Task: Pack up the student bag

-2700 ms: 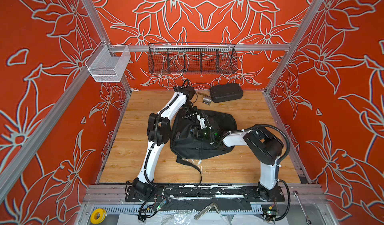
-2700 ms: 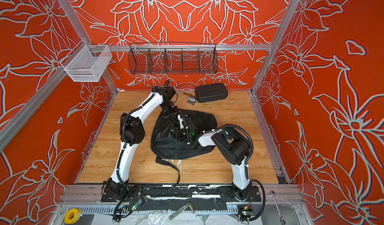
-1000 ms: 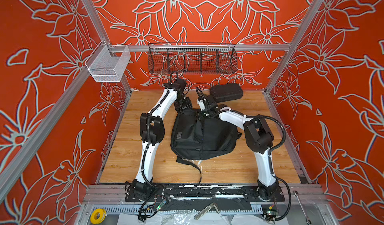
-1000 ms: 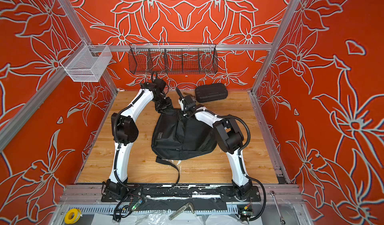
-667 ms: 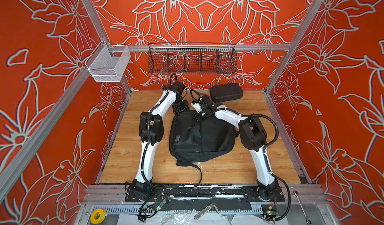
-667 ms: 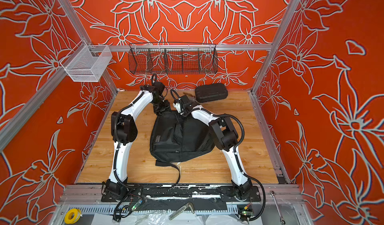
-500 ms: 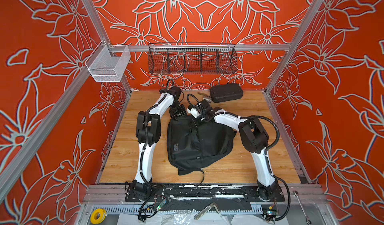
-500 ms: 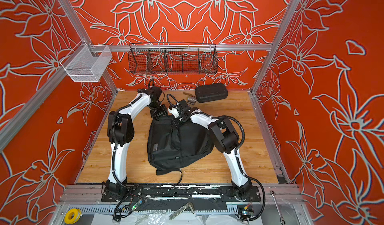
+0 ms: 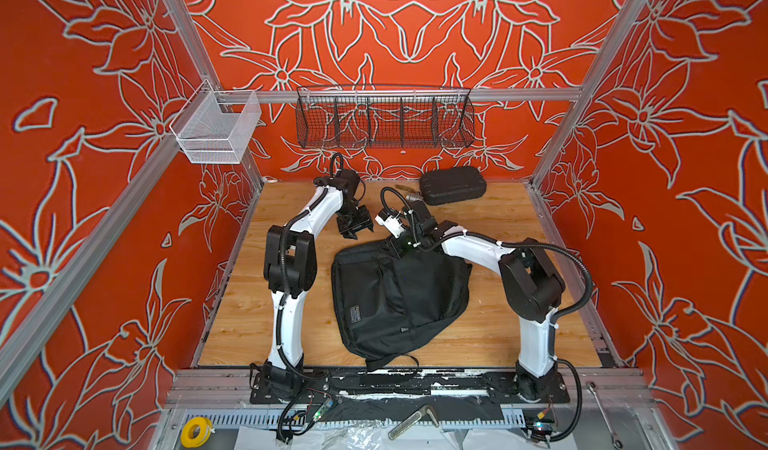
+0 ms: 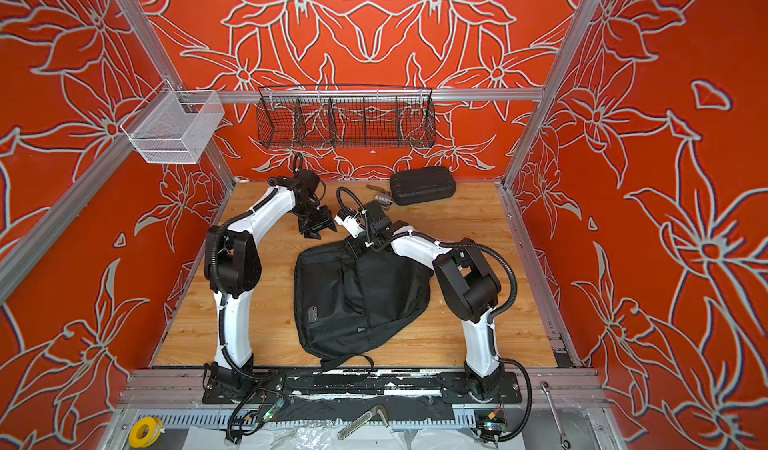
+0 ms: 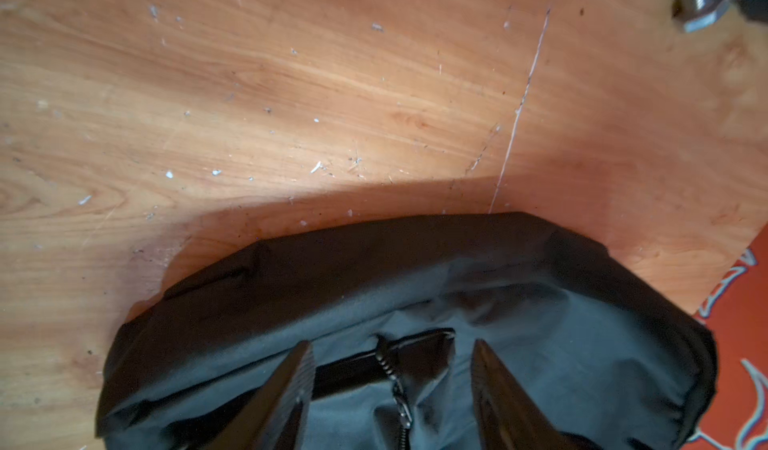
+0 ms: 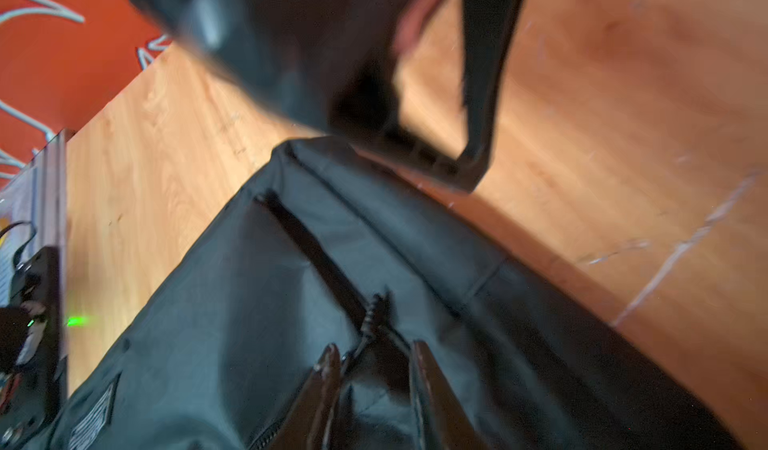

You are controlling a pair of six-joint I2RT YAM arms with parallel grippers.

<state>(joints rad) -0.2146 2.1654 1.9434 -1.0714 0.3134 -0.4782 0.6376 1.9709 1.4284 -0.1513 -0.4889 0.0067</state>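
- Both top views show the student bag (image 9: 399, 294) lying flat on the wooden table (image 9: 490, 219), front face up, rounded top toward the back wall, apparently so its zips face the arms.
- Left gripper (image 9: 356, 231) hangs just beyond the bag's top edge, fingers (image 11: 291, 389) spread apart and empty above a corded zip pull (image 11: 392, 379), likely waiting to steady fabric.
- Right gripper (image 9: 402, 247) sits at the bag's top; its fingers (image 12: 326, 379) flank the pull cord, narrowly parted. Whether they pinch it, I cannot tell.
- Hard case (image 9: 452, 185) lies well apart by the wall.
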